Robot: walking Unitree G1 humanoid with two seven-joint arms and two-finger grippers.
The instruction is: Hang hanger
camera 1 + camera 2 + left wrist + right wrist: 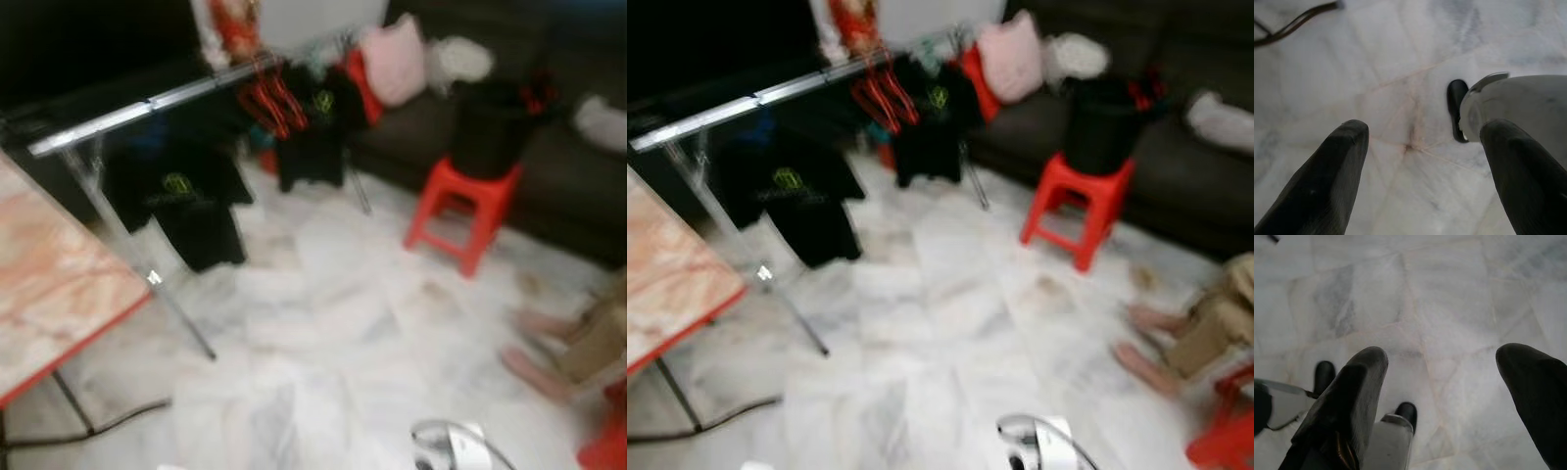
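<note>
Hangers (277, 101), a cluster of red ones, sit on the silver rail (147, 103) near its far end, beside black shirts (186, 201) hanging there. From where I stand, neither arm carries one. The left gripper (1418, 147) points down at the pale marble floor (333, 323), its two black fingers (1327, 181) spread wide with nothing between them. The right gripper (1449, 382) hangs the same way, fingers (1352, 396) well apart and empty over the tiles.

Outward from the arms, a dark curved metal leg rests on the floor, part of a table (49, 284) with a reddish marbled top and red edge, standing at the robot's left. The rack stands beyond that table's far corner, well apart from both grippers. A red stool (460, 211) with a black bin (487, 127) on it stands before a dark sofa (578, 196) holding a pink cushion (394, 61). A person's legs and feet (549, 352) rest on the floor at the right.

I judge the task barely begun or between rounds: no hanger is in hand, and one must be found and carried to the rail.
</note>
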